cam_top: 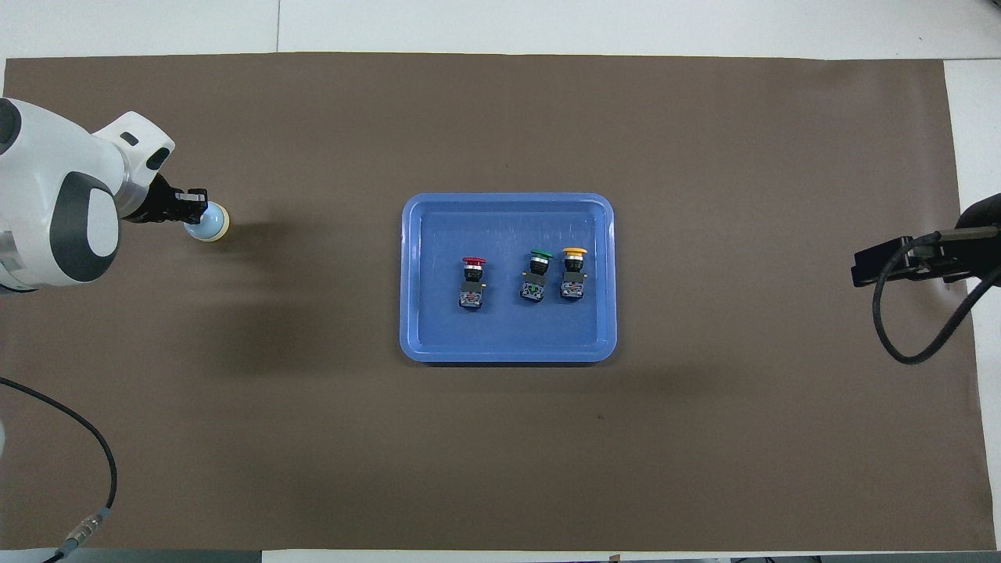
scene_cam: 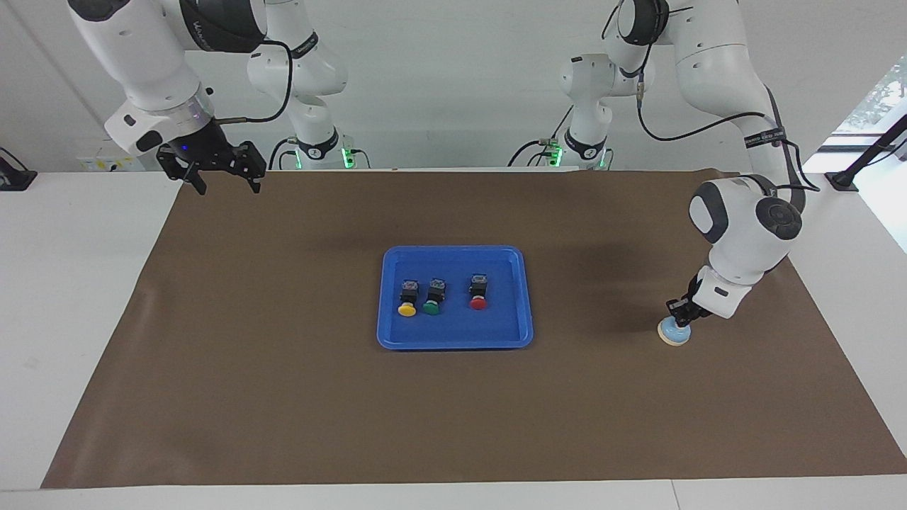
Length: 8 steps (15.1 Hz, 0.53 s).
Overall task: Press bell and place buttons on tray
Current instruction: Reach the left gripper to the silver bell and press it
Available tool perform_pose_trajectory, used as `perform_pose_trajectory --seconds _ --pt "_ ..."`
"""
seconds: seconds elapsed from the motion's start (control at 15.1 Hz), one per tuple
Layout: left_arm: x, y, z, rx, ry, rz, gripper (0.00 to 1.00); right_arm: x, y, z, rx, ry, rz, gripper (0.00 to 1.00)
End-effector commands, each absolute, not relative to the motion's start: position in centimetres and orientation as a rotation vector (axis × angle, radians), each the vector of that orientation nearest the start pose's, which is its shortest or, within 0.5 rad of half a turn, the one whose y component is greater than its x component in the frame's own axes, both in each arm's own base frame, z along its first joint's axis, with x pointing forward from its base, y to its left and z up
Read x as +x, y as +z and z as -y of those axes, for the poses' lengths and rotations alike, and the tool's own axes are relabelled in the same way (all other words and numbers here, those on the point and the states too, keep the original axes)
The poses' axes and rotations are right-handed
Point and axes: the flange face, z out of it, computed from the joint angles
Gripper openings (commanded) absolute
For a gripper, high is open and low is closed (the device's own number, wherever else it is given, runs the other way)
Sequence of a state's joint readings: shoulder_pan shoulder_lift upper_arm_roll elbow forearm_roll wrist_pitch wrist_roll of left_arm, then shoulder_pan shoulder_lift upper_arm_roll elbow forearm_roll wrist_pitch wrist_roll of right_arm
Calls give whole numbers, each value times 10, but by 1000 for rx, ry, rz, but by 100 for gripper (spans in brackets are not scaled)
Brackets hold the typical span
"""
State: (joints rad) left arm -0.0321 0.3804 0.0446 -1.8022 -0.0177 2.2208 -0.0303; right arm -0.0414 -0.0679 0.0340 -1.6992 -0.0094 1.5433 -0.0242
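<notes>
Left gripper (scene_cam: 678, 312), jaws together, sits on the bell (scene_cam: 672, 331): press straight down on the knob; right gripper (scene_cam: 222, 177) waits, jaws apart.

A white table (scene_cam: 71, 283) is occupying the whole work area, and a brown mat (scene_cam: 283, 397) is covering most of its top (white margins are showing at both ends and along the edges). A plain white wall (scene_cam: 439, 85) is standing past the table's robot end. A window (scene_cam: 875, 95) is letting in daylight at the left arm's end. Soft shadows are lying on the mat. A black cable (cam_top: 86, 438) is trailing across one corner.
</notes>
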Motion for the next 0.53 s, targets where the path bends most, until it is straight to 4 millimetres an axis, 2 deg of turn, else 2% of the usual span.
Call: perform_pose_trajectory --seconds 0.0,0.13,0.2,0.33,0.46 --pt "644 325 -11 -3130 -94 99 0 524 599 7 -3156 141 48 100" --pt "646 329 -12 -3130 -68 99 0 524 599 7 -3156 141 51 100" --pt "648 340 -12 -3132 -35 100 0 524 599 7 -3156 141 48 100" --pt "656 375 -19 -3133 -3 114 0 524 599 7 -3156 141 51 100" --pt "650 415 -22 -3134 2 114 0 524 599 7 -3156 141 48 100"
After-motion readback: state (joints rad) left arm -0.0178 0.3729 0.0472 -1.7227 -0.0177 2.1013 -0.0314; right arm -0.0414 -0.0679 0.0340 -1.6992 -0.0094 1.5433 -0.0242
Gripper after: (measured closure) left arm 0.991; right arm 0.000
